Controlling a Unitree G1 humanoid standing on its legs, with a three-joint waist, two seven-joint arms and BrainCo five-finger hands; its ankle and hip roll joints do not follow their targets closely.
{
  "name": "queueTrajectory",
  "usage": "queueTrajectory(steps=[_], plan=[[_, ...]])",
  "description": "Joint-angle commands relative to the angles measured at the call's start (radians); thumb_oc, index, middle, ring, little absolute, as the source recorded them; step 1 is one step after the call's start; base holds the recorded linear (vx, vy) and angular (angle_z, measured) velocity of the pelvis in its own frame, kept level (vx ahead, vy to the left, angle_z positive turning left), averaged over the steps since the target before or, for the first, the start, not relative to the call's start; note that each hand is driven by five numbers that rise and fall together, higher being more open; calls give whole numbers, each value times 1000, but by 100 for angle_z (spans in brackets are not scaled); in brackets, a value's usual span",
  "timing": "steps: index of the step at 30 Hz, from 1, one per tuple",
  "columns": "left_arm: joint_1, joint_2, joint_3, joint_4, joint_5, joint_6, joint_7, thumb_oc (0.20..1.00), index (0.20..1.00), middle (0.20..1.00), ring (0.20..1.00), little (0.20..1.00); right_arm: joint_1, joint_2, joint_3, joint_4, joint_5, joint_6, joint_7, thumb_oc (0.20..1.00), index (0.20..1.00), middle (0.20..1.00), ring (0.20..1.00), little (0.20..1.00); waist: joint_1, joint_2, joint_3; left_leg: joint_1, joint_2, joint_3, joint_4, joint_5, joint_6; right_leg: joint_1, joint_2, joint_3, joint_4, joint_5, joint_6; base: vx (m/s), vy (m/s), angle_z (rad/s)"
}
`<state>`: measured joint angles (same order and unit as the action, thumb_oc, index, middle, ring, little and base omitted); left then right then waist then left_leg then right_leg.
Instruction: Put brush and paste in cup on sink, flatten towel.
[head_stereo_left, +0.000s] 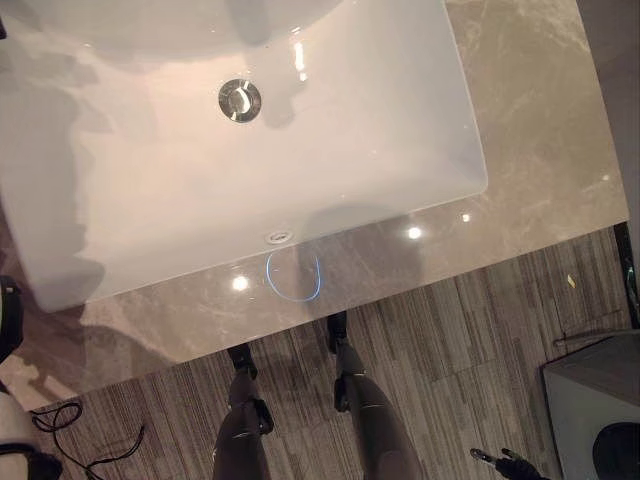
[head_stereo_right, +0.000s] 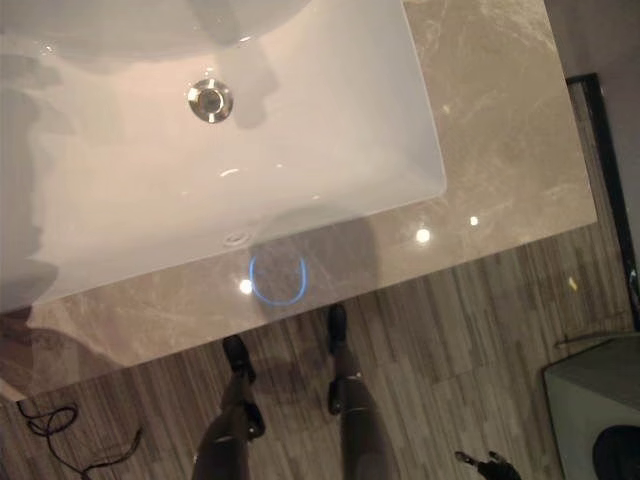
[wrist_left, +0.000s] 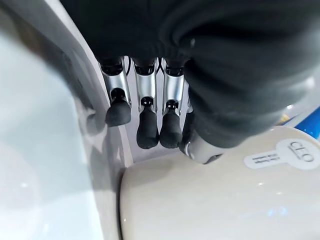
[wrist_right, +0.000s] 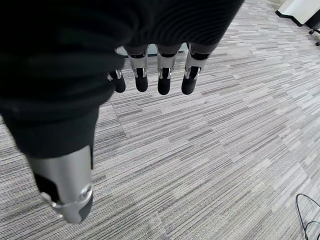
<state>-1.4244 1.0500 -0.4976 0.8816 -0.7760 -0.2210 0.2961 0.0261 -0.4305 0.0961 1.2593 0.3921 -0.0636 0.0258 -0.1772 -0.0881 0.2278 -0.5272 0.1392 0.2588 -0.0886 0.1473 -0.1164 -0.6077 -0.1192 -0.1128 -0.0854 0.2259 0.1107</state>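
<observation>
White rectangular ceramic sink (head_stereo_left: 420, 130): one, round metal drain (head_stereo_left: 240, 100). Left hand (wrist_left: 150, 115), right hand (wrist_right: 150, 75): both relaxed, empty.

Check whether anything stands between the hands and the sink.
Nothing visible does. The marble counter in front of the sink is bare. The right hand hangs open over the striped floor, short of the counter's edge. The left hand is nearly closed beside a cream rounded object.
</observation>
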Motion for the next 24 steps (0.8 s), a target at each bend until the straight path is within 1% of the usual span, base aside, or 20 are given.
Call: queueTrajectory(steps=[1,9,12,18,24], plan=[[8,-61,-56,54,32,-18,-14,200,200,200,200,200,47,-56,-2,3,32,14,-11,1000,1000,1000,1000,1000,-39,8,17,-23,44,-83,1,23,-27,43,-89,19,-2,6,121,0,0,0],[2,-61,-41,69,57,-17,7,200,200,200,200,200,44,-61,3,30,14,16,-14,1000,1000,1000,1000,1000,-37,9,26,-17,47,-81,1,25,-29,44,-88,22,-2,8,120,0,0,0],[-3,-53,-26,98,74,-12,30,200,200,200,200,200,41,-61,2,37,9,16,-16,1000,1000,1000,1000,1000,-34,10,24,-14,49,-80,1,27,-30,46,-86,23,-2,7,118,0,0,0],[-15,-46,-7,157,94,-1,50,200,200,200,200,200,31,-65,7,38,12,14,-14,1000,1000,1000,1000,1000,-29,6,10,-2,54,-83,1,29,-32,61,-81,12,-2,4,113,-9,-13,-3],[-9,-41,-2,162,143,11,61,200,200,200,200,200,35,-54,16,36,16,11,-8,1000,1000,1000,1000,1000,-19,-4,-11,30,66,-96,1,26,-38,107,-75,-13,-2,-5,111,-10,-43,1]])
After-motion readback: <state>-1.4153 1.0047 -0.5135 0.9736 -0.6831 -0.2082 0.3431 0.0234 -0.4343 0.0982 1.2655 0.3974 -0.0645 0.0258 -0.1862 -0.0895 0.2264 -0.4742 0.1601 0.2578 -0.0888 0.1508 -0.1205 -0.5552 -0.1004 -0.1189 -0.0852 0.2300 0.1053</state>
